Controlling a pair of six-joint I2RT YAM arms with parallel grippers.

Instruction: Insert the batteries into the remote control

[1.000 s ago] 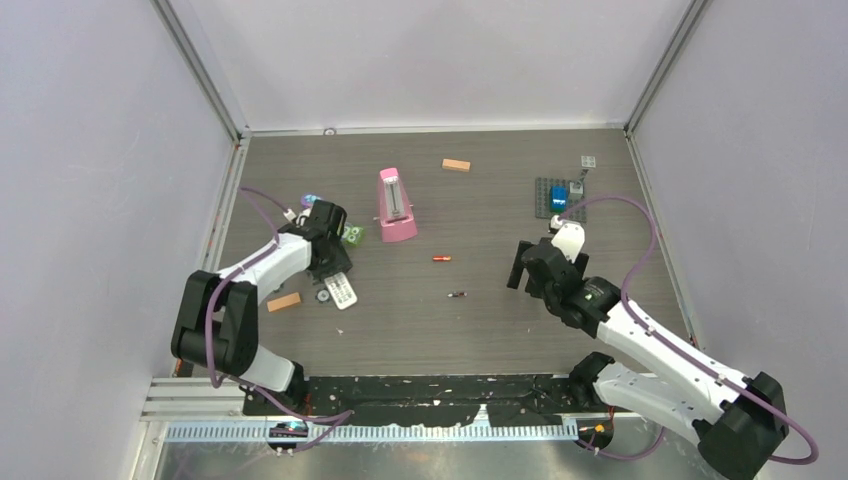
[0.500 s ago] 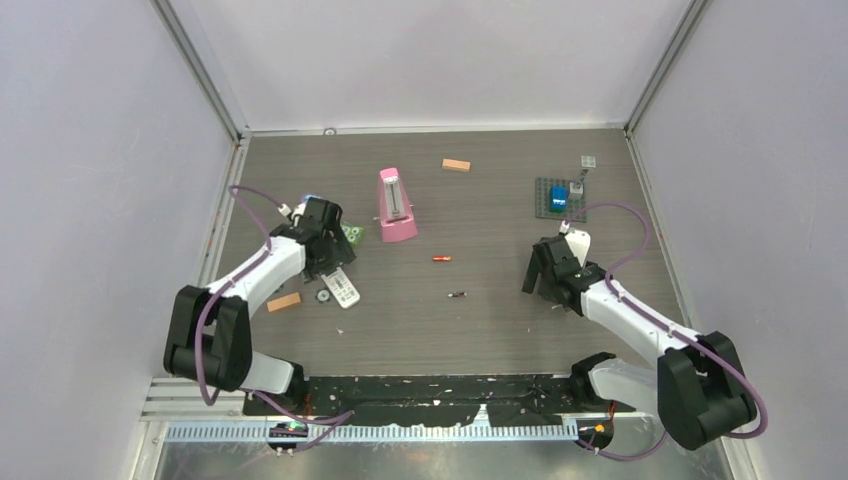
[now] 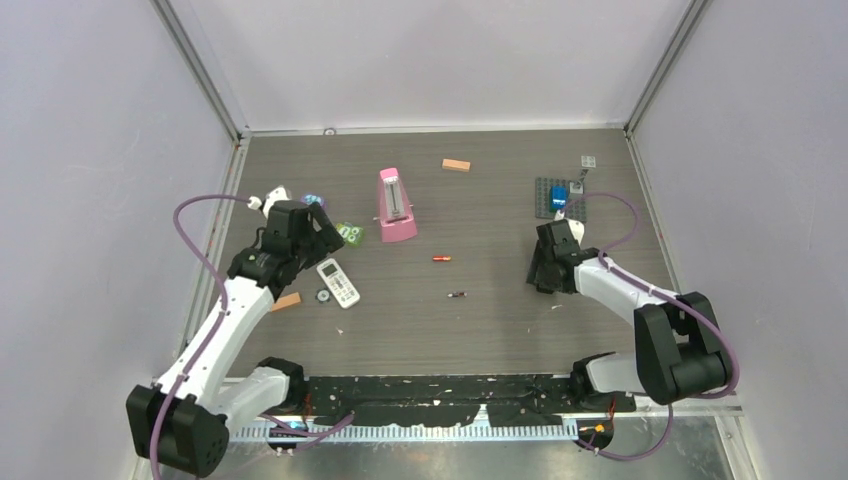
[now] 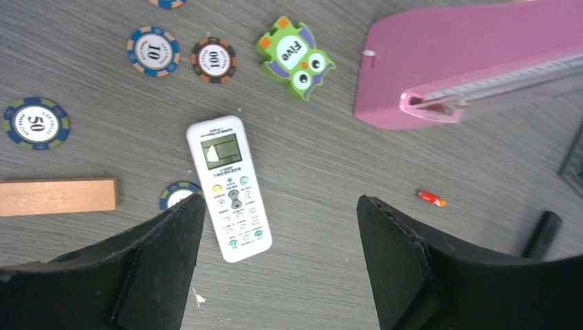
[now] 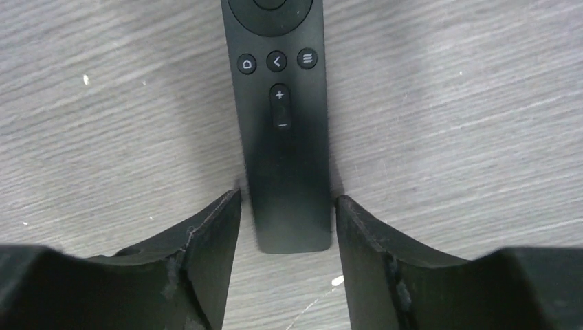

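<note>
Looking over the left side first: left gripper (image 4: 278, 206) hangs above the table (image 3: 500, 330), fingers (image 4: 158, 254) spread wide, nothing between them. White remote (image 4: 229, 188) lies face up below, buttons showing, its lower end between the finger tips in the wrist view.

Clutter round it:
- poker chips marked 10 (image 4: 152, 51), 100 (image 4: 214, 60) and 50 (image 4: 36, 124); a fourth chip (image 4: 175, 194) touching the remote's left edge, its number hidden
- green owl piece (image 4: 295, 58) reading "Five"
- wooden block (image 4: 58, 196) to the left, cut off by the frame
- pink wedge-shaped case (image 4: 467, 62) beyond, upper right

Orange battery (image 3: 441, 259) and dark battery (image 3: 458, 295) lie loose mid-table, apart from each other and well apart from both remotes. A dark slim thing (image 4: 543, 234) at the left wrist view's edge; cannot tell what.

Right side: right gripper (image 5: 287, 206) is low over a black remote (image 5: 282, 124), one finger (image 5: 206, 254) on each side of its near end, just beside it. Whether the pads press it, I cannot tell. The remote's far end is cut off; from above the gripper hides it.

Further back: second wooden block (image 3: 456, 165), grey plate (image 3: 545, 205) with a blue piece (image 3: 558, 194).
</note>
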